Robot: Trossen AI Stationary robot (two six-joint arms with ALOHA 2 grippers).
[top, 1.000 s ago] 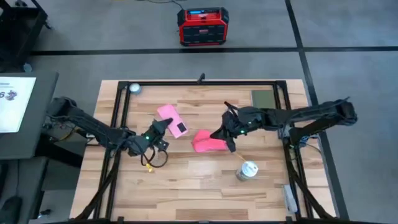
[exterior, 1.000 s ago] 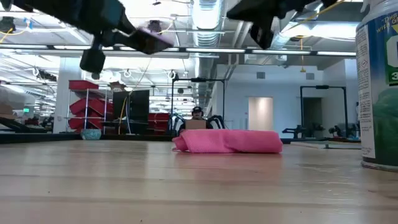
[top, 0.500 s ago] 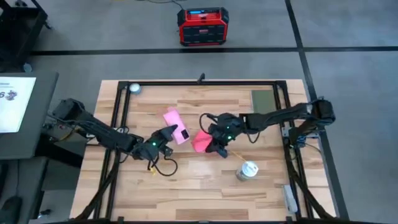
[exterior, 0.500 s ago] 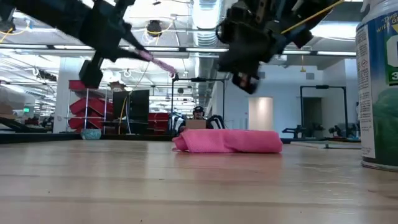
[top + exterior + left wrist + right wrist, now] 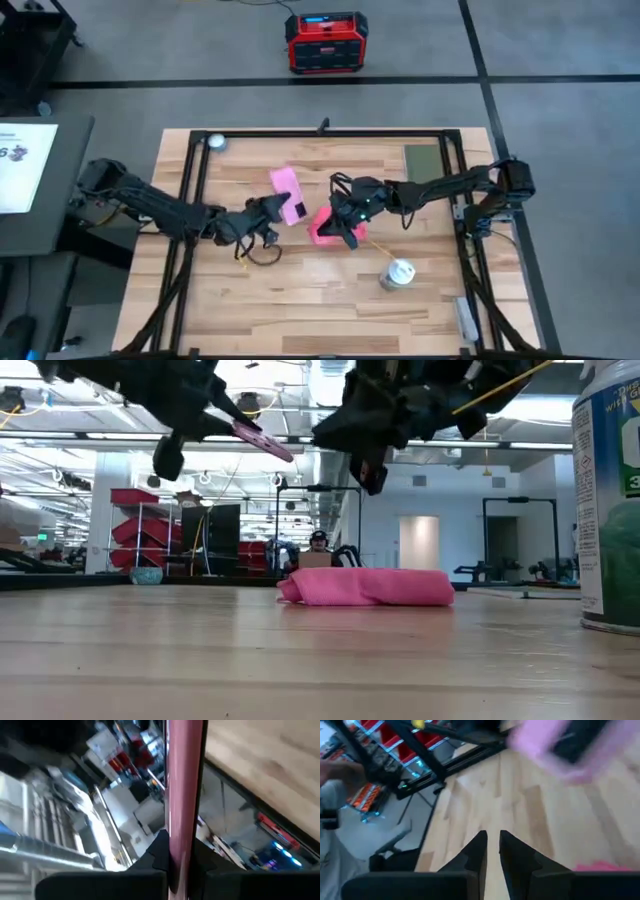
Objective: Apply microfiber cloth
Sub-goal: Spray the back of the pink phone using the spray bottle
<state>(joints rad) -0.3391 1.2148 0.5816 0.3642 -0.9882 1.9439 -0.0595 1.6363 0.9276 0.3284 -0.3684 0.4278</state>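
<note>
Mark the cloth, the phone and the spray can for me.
cloth [image 5: 368, 587], low view, middle of the folded bundle.
phone [image 5: 287, 187], high view, pink back.
spray can [image 5: 398, 273], high view, its top.

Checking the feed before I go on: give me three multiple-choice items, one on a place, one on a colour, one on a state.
1. Where is the cloth?
A. In the left end effector
B. On the table, below the right end effector
C. On the pad

2. What colour is the pad?
A. Olive green
B. Blue
C. White

3. What state is the phone in?
A. Flat on the table
B. Under the cloth
C. Held in the air

1 B: the cloth lies on the table, with the right end effector above it, not touching.
2 A: the pad is olive green.
3 C: the left end effector grips the phone above the table.
</note>
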